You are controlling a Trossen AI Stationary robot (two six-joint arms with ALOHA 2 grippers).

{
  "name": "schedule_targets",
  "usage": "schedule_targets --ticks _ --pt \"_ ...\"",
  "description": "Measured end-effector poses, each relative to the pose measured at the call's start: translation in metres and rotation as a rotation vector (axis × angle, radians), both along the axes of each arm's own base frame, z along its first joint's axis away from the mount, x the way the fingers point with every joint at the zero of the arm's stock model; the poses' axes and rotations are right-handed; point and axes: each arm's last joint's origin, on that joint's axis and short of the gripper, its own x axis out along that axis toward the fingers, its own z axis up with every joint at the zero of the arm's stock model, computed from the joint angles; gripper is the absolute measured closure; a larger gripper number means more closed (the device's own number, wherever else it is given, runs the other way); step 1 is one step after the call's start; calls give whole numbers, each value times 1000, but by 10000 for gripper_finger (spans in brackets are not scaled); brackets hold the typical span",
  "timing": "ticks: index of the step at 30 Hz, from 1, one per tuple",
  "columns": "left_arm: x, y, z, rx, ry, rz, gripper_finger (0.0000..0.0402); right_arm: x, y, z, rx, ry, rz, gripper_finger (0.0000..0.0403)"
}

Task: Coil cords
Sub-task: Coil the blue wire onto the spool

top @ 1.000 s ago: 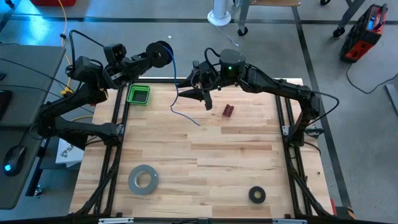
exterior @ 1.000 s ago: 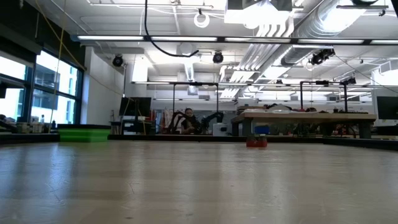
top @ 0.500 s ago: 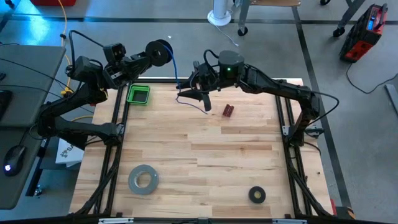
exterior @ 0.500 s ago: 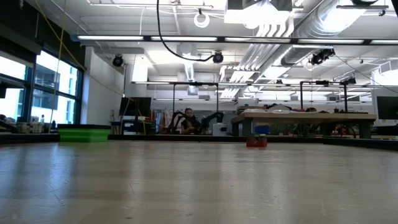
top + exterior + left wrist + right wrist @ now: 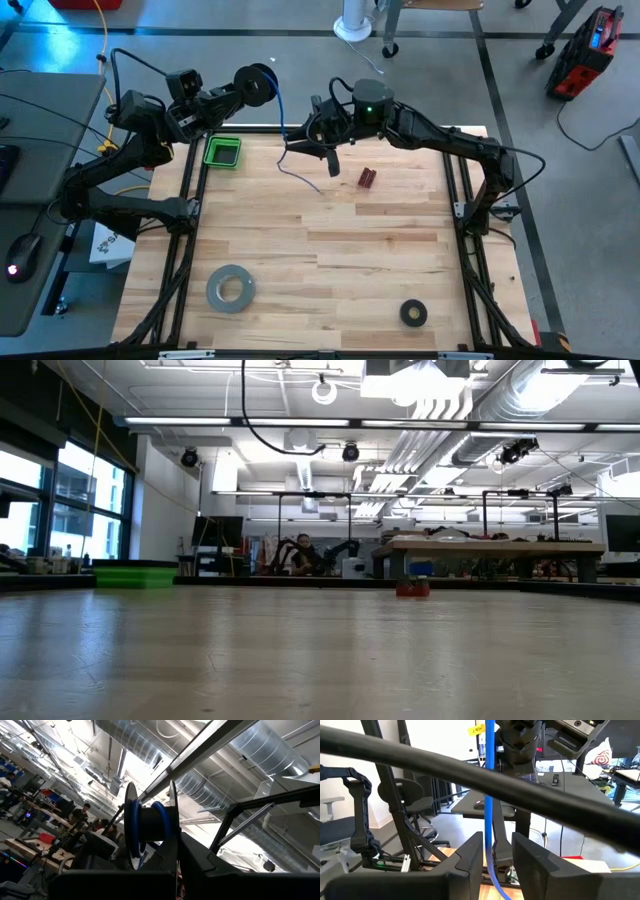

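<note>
Blue cord [image 5: 284, 140] runs from a small black spool [image 5: 255, 86], held aloft past the far left corner of the bench [image 5: 380, 250], down to the right gripper [image 5: 318, 152], with its loose tail [image 5: 300, 180] hanging in the air above the wood near the far edge. The left gripper [image 5: 232, 95] is clamped tight on the spool; its wrist view shows blue turns [image 5: 132, 827] already wound between the black flanges. The right gripper hangs above the bench's far edge, and its wrist view shows the cord [image 5: 489, 795] passing between the two dark fingers [image 5: 470, 855], which stand apart with a gap on either side. Whether they are pinching the cord yet cannot be told.

Judging from this, the step in hand is guiding the cord onto the spool. Doing it well likely means letting the fingers close just enough to steer the cord without kinking it, keeping the strand lightly taut toward the spool, and laying each turn between the flanges, not over a rim. The slack tail could snag on the bench frame if it is dragged sideways.

A green bin [image 5: 222, 151], a small red block [image 5: 367, 178], a grey tape roll [image 5: 231, 288] and a black ring [image 5: 413, 313] sit well apart from the work.
</note>
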Motion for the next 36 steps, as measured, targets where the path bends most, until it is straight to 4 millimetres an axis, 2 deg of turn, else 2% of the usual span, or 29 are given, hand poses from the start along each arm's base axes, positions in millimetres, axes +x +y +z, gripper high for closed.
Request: schedule_targets --ticks 36 --pt "0 0 0 5 1 20 401 -3 0 3 9 -11 42 309"
